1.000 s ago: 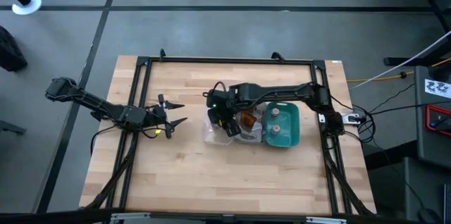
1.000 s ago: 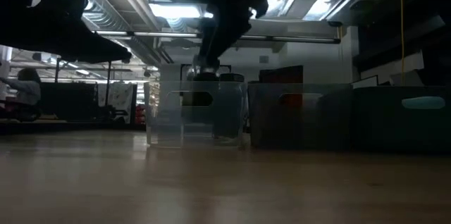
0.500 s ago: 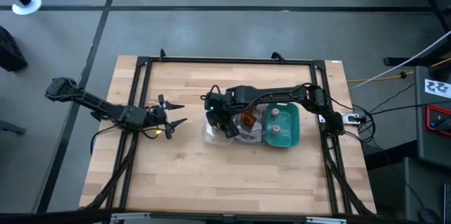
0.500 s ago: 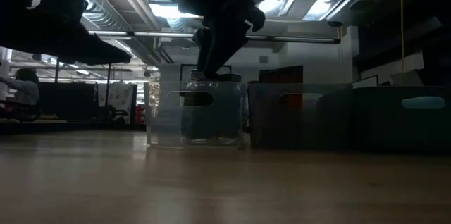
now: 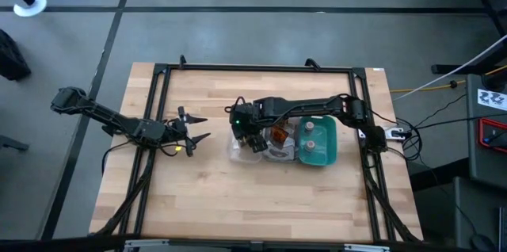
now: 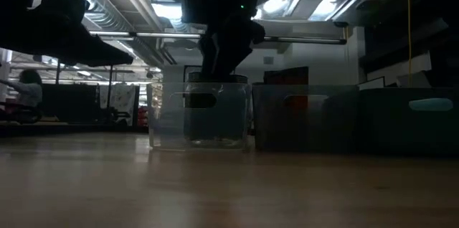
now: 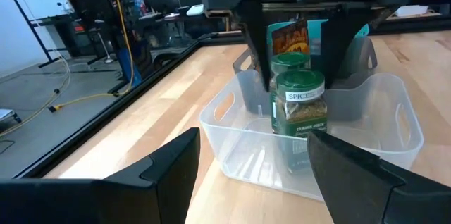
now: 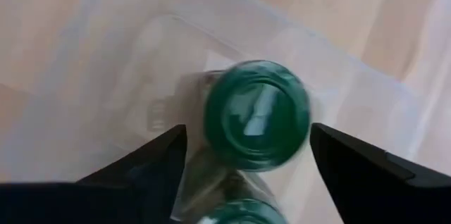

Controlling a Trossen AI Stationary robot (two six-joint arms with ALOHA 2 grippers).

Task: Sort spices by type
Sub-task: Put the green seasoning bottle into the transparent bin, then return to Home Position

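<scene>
My right gripper (image 5: 250,135) points down into the clear tray (image 7: 227,120), opening around a green-lidded jar (image 8: 257,115) labelled "spices" (image 7: 299,111). A second green-lidded jar (image 7: 289,62) stands in the same tray just behind it. A brown-orange sachet (image 7: 290,39) stands on edge in the grey tray (image 5: 279,150). Two more small jars (image 5: 310,130) stand in the teal tray (image 5: 329,154). My left gripper (image 5: 201,127) waits open above the table's left part, pointing at the trays. My right gripper is letting go of the green-lidded jar between its two fingers (image 8: 151,175), one on each side of its upper body (image 7: 276,101) just under the lid. The fingers come from above, pointing down. The jar is upright with its lower end inside the clear tray; whether it stands on the floor cannot be told.
The three trays sit side by side right of the table's middle: clear, then grey, then teal. Black frame rails (image 5: 162,93) run along the table's edges. Bare wood lies toward the near edge (image 5: 253,204) and between my left gripper and the clear tray.
My right gripper has moved down from above the clear tray's rim into the tray, carrying the green-lidded jar, and has shifted slightly toward the table's left. The jar now sits low inside the tray beside the other green-lidded jar.
</scene>
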